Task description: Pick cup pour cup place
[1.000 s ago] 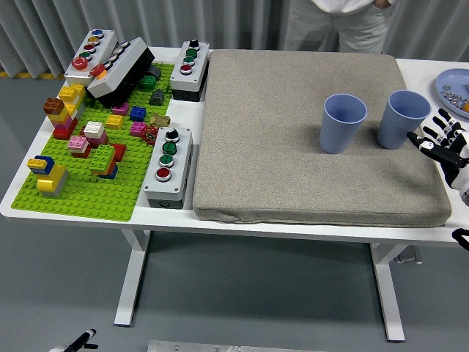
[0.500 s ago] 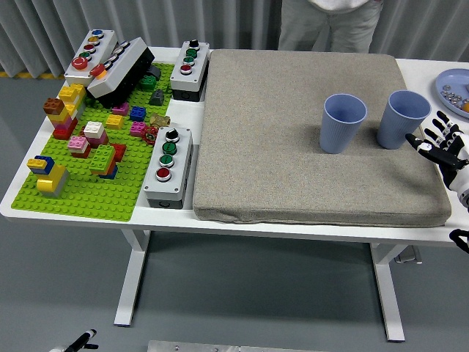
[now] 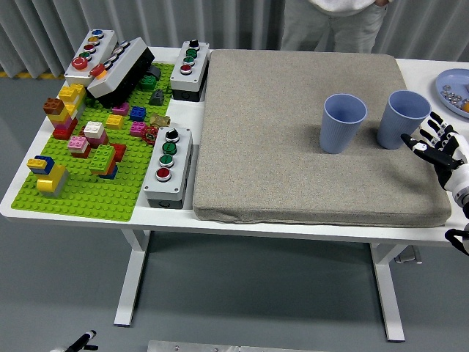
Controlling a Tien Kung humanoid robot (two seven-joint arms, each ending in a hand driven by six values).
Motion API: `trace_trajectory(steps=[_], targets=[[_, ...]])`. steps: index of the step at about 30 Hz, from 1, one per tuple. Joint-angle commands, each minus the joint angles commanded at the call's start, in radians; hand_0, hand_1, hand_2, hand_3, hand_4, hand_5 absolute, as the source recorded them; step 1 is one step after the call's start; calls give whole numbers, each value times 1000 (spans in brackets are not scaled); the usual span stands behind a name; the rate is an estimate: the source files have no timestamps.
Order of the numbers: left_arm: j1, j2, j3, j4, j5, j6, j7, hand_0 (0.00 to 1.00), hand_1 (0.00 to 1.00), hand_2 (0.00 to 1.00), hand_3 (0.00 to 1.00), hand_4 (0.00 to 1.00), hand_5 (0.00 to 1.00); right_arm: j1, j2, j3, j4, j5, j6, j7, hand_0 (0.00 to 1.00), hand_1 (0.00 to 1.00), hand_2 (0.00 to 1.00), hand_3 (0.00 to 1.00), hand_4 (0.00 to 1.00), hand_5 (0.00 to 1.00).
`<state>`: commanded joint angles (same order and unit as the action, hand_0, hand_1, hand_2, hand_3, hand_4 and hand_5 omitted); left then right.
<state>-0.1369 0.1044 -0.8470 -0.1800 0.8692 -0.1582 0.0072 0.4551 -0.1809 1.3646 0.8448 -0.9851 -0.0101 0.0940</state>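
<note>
Two blue cups stand upright on a grey-brown mat (image 3: 293, 147). The left cup (image 3: 342, 123) is near the mat's middle right. The right cup (image 3: 402, 119) is near the mat's right edge. My right hand (image 3: 438, 146) comes in from the right edge, fingers spread and holding nothing, just right of the right cup and apart from it. My left hand just shows at the bottom edge, lower left.
A blue plate (image 3: 456, 92) with small items sits at the far right. A green brick baseplate (image 3: 88, 191) with coloured bricks and several button boxes (image 3: 168, 167) fill the table's left. A person (image 3: 333, 22) stands at the far side.
My right hand has barely moved. The cups have not moved. The person has shifted a little.
</note>
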Motion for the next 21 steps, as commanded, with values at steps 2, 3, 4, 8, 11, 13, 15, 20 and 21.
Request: trace_trajectory(steps=[2, 3, 4, 8, 11, 13, 15, 20, 21], targets=[[0, 0, 2, 0, -1, 0, 0, 848, 832, 849, 763, 626, 952, 4, 2, 0, -3, 0, -1, 0, 976, 946, 998, 943, 866, 349], [-1, 1, 3, 0, -1, 0, 0, 848, 832, 849, 763, 626, 952, 5, 2, 0, -4, 0, -1, 0, 976, 946, 998, 943, 866, 349], [-1, 1, 3, 0, -1, 0, 0, 848, 832, 849, 763, 626, 952, 6, 2, 0, -5, 0, -2, 0, 976, 946, 998, 943, 866, 349], [-1, 1, 6, 0, -4, 0, -1, 848, 833, 849, 762, 626, 953, 10, 4, -4, -9, 1, -2, 0, 975, 946, 998, 943, 866, 352], [-1, 1, 6, 0, -3, 0, -1, 848, 833, 848, 762, 626, 954, 15, 7, -6, -16, 1, -3, -1, 980, 945, 998, 940, 864, 354], [-1, 1, 5, 0, -3, 0, -1, 848, 833, 848, 762, 626, 954, 16, 7, -7, -18, 1, -3, -1, 980, 945, 998, 940, 864, 354], [-2, 1, 5, 0, -3, 0, -1, 848, 833, 848, 762, 626, 954, 18, 8, -8, -20, 1, -3, -1, 980, 945, 998, 940, 864, 354], [-5, 1, 4, 0, -1, 0, -2, 848, 833, 848, 762, 627, 955, 27, 9, -8, -27, 2, -2, -1, 978, 945, 998, 941, 862, 357], [-5, 1, 4, 0, -1, 0, -2, 848, 833, 848, 762, 627, 955, 27, 9, -8, -28, 2, -2, -1, 978, 945, 998, 941, 862, 357]])
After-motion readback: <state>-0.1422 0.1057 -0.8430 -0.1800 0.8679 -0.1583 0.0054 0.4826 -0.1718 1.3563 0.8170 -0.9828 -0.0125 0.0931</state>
